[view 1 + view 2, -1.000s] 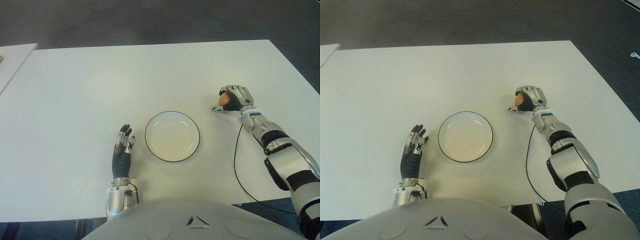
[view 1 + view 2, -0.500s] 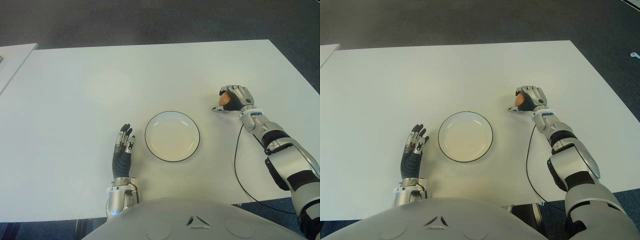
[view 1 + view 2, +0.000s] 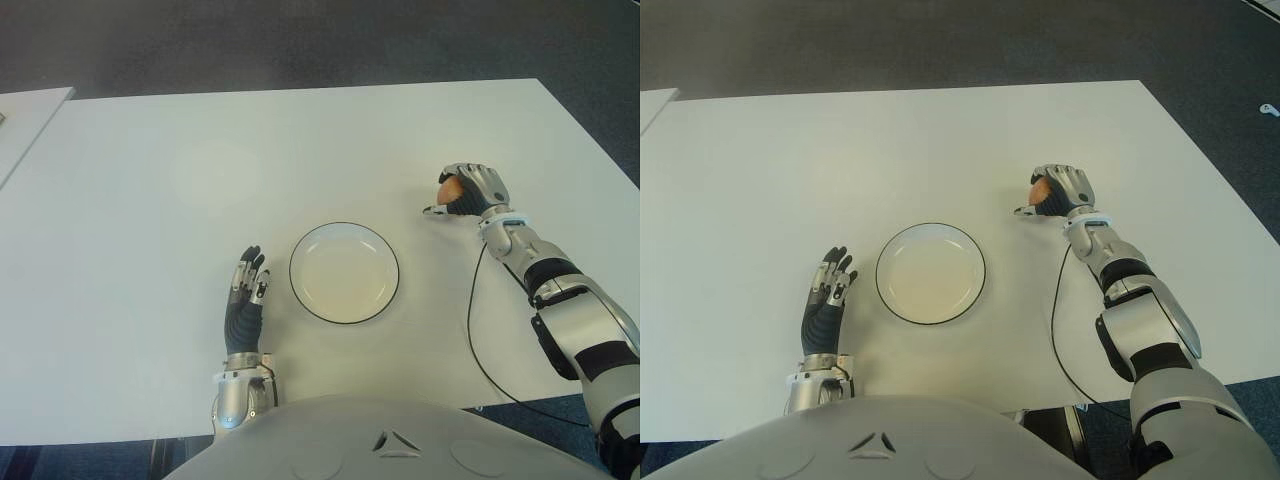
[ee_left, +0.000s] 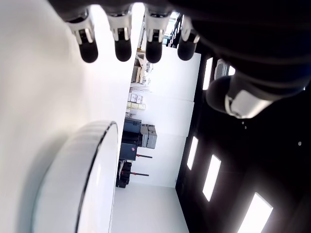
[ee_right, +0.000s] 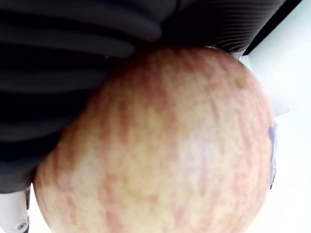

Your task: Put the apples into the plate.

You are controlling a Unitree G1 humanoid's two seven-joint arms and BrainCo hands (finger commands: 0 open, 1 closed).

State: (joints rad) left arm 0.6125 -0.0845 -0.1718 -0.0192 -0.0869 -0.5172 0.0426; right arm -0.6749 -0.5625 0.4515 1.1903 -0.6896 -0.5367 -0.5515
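My right hand [image 3: 468,190] is curled around a red-yellow apple [image 3: 450,190], to the right of the plate and a little above the table. The right wrist view is filled by that apple [image 5: 160,145] with dark fingers [image 5: 73,58] wrapped over it. A white plate [image 3: 344,272] with a dark rim sits in the middle of the table and holds nothing. My left hand [image 3: 245,295] shows just left of the plate, fingers straight and spread, holding nothing. Its wrist view shows the fingertips [image 4: 123,48] and the plate's rim [image 4: 92,165].
The white table [image 3: 200,160] spreads wide to the left and back. A black cable [image 3: 472,330] runs along my right forearm over the table's front right part. A second table's corner [image 3: 25,115] shows at the far left. Dark floor lies beyond.
My right hand has lifted slightly and shifted a little back with the apple. The left hand and the plate have not moved.
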